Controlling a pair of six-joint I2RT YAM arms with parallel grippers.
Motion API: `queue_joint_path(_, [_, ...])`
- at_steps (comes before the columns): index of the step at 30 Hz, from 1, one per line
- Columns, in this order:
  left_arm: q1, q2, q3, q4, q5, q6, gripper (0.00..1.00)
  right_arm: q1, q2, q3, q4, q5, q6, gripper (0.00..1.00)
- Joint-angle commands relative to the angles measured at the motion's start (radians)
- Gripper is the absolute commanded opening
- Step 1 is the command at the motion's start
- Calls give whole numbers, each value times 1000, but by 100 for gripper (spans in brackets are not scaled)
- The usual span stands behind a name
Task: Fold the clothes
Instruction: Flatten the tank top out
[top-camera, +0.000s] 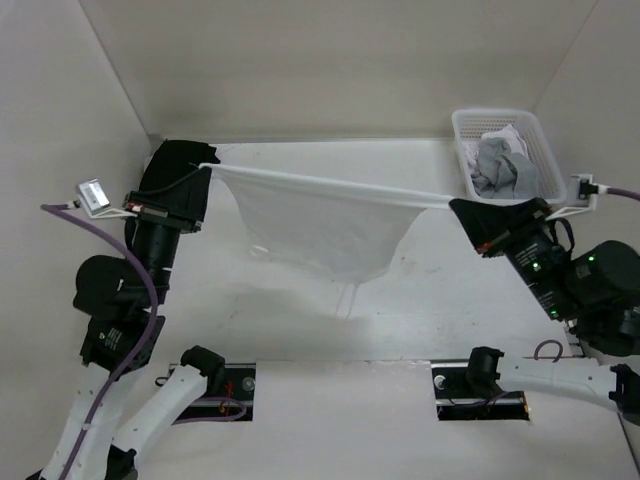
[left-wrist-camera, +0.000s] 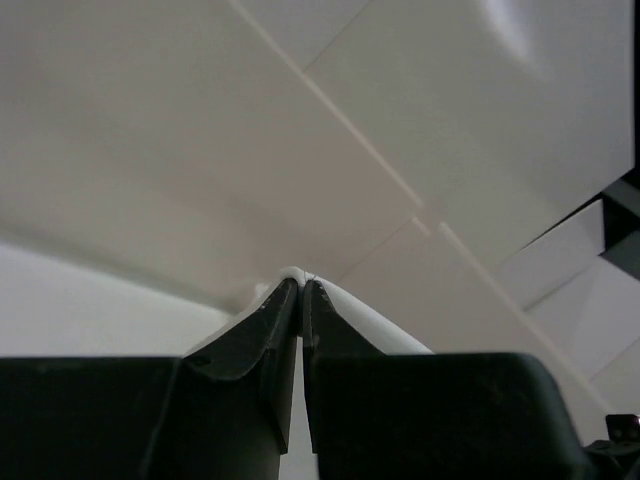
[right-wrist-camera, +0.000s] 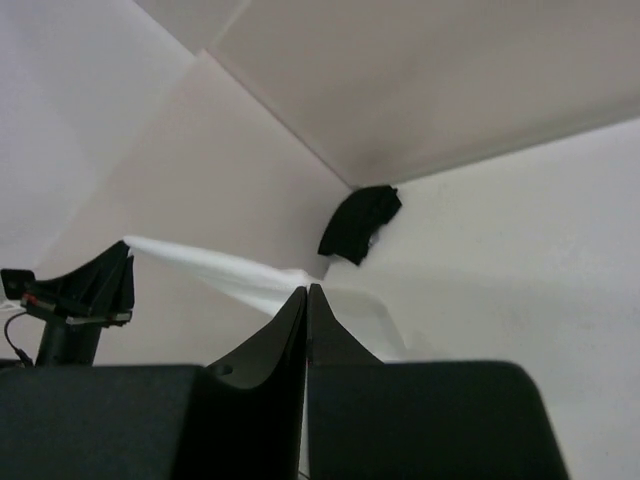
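From above, the white top (top-camera: 320, 225) is held in the air between the two arms, its upper edge pulled into a taut line across the back half of the worktop (top-camera: 300, 335). The left end effector (top-camera: 210, 166) is clenched on the left end of that edge, and the right end effector (top-camera: 455, 205) is clenched on the right end. The thin fabric sags below the line in a loose pouch, lowest near the middle. A white plastic basket (top-camera: 500, 113) stands in the far right corner, just behind the right end effector, with grey garments (top-camera: 495, 165) piled inside.

In the left wrist view, the left end effector (left-wrist-camera: 301, 285) has its dark fingers (left-wrist-camera: 265, 335) pressed together. A fold of the white top (left-wrist-camera: 375, 330) is pinched at their tips and curves away on the right side.

In the right wrist view, the right end effector (right-wrist-camera: 306, 292) is likewise closed tight on the white top (right-wrist-camera: 215, 268). The fabric runs as a stretched band from its tips to the left end effector (right-wrist-camera: 122, 255). A black garment (right-wrist-camera: 360, 222) lies crumpled in the far corner of the worktop, apart from the top.
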Motion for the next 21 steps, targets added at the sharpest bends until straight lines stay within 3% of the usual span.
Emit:
queue_joint_path(1, [-13,21,68,28,-22,17,1,56,72,97,-55,124,-176,3])
queue_joint_path(5, [-30,73,45,36,-30,23,1,-50,137,102,25,-6,-222,3])
queue_joint_path(11, [4,194,-44,70,-36,14,1,-427,266,20,124,-411,-112,3])
queue_joint_path(14, [82,328,-32,120,0,-9,2,-597,384,16,218,-597,-68,3])
queue_joint_path(21, [231,658,236,185,160,-78,1,-779,656,335,225,-750,-52,2])
